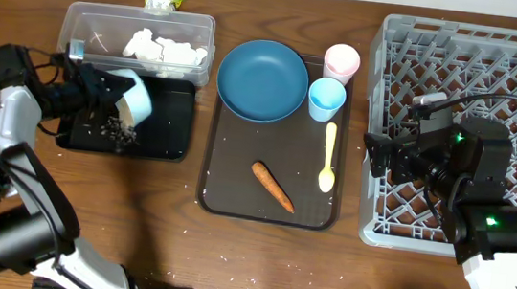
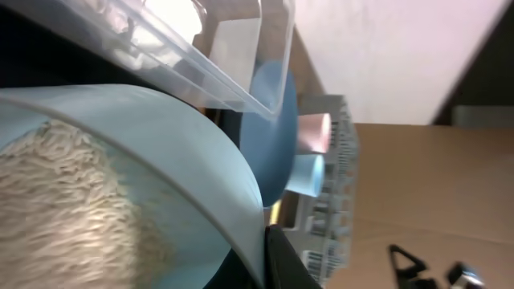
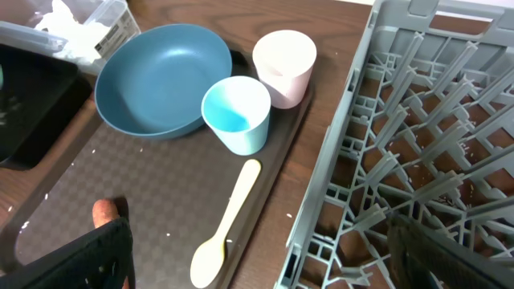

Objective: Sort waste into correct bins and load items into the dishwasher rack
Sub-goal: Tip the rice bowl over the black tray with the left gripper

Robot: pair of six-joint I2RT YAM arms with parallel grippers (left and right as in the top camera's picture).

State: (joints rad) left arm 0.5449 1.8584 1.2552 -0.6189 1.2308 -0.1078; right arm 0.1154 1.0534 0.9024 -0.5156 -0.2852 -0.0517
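Overhead: my left tool [image 1: 101, 89] is clamped on the pale bowl [image 1: 136, 96], tipped over the black tray [image 1: 169, 126]. Left wrist: rice [image 2: 64, 201] fills the bowl. Right wrist: my right tool [image 3: 269, 253] hangs apart over the rack [image 3: 418, 120] edge, beside the spoon [image 3: 229, 217].

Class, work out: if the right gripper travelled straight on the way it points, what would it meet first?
Probably the pale yellow spoon on the dark-brown tray; the right gripper points towards it, though depth is unclear.
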